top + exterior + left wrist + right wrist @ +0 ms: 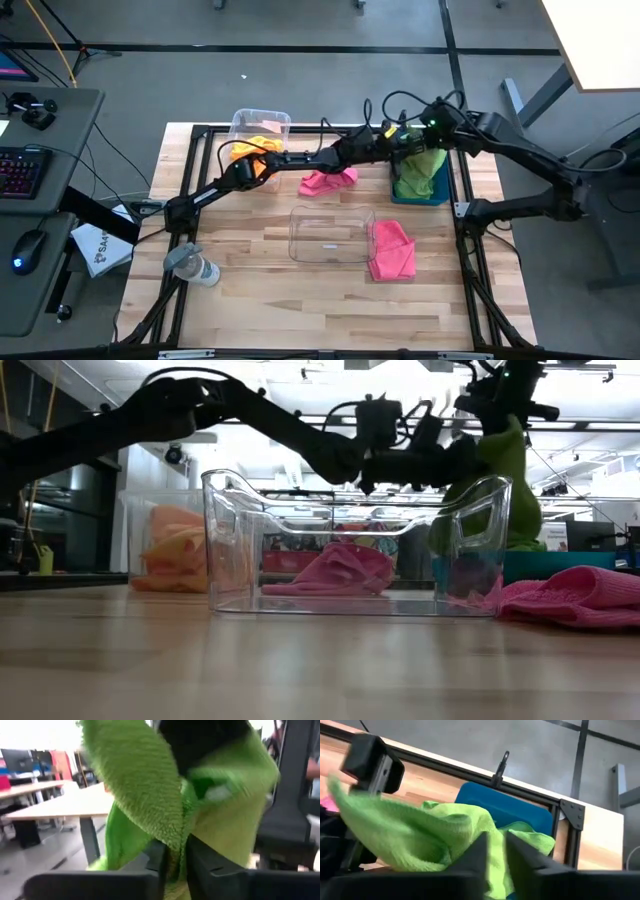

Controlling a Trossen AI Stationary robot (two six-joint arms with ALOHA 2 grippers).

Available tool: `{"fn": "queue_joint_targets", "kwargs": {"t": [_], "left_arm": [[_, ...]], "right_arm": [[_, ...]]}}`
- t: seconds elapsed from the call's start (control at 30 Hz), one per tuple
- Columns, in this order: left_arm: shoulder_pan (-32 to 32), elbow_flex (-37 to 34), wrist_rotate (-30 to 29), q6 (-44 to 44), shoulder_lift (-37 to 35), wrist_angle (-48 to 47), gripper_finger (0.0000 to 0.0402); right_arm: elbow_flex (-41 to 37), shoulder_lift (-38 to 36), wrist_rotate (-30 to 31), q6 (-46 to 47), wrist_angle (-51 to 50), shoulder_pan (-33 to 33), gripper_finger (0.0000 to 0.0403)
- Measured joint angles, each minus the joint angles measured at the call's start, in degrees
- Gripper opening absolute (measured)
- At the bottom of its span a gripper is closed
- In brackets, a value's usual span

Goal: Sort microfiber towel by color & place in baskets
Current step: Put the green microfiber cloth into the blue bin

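- Both dark arms reach to the far right of the wooden table (270,300), meeting above the solid blue plastic basket (440,188).
- The left gripper (402,143) is clenched on a soft lime green microfiber towel (425,165); in the left wrist view a fold of that cloth (150,795) is pinched between its dark fingers (200,865).
- The right gripper (425,135) has the same green towel squeezed between its own fingers (520,857), which sit nearly closed with cloth (420,835) between them.
- From table height, the green towel (495,480) hangs from the grippers down to the blue basket (560,565), its lower end inside.
- The clear rectangular basket (262,125) at the far left holds a bright orange towel (252,150).
- A second clear basket (330,235) stands mid-table, nearer the front; I can see nothing inside it.
- One pink towel (328,181) lies crumpled on the wood between the orange-filled basket and the blue one.
- Another pink towel (392,250) lies just beside the middle clear basket, on its right.
- A clear plastic bottle (192,264) stands upright near the front left corner.
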Motion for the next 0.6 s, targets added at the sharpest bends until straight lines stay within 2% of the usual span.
{"fn": "queue_joint_targets", "kwargs": {"t": [0.07,0.23,0.37,0.4,0.5,0.6], "left_arm": [[-0.04,0.0,-0.17,0.08,-0.17,-3.5,0.0072],[0.08,-0.03,-0.21,0.08,-1.14,-12.8,0.0148],[-0.04,-0.07,-0.15,0.12,-4.08,-14.05,0.0197],[-0.04,-0.01,-0.04,0.7,-4.74,-13.71,0.0206],[0.15,2.07,0.3,2.06,-5.04,-16.04,0.0226],[0.66,2.36,0.36,2.72,-4.62,-20.37,0.0233]], "right_arm": [[0.0,-0.58,-0.15,-1.07,0.21,-0.67,0.0018],[0.0,-3.62,-1.51,-1.51,0.26,-2.06,0.0004],[0.0,-6.19,0.29,-0.43,0.14,-2.72,0.0002],[0.0,-6.87,-1.49,-0.68,1.21,-3.08,0.0001],[0.0,-8.42,-14.53,-2.85,7.59,-4.4,0.0001],[0.02,-7.64,-20.41,-3.23,6.2,-4.6,0.0001]]}}
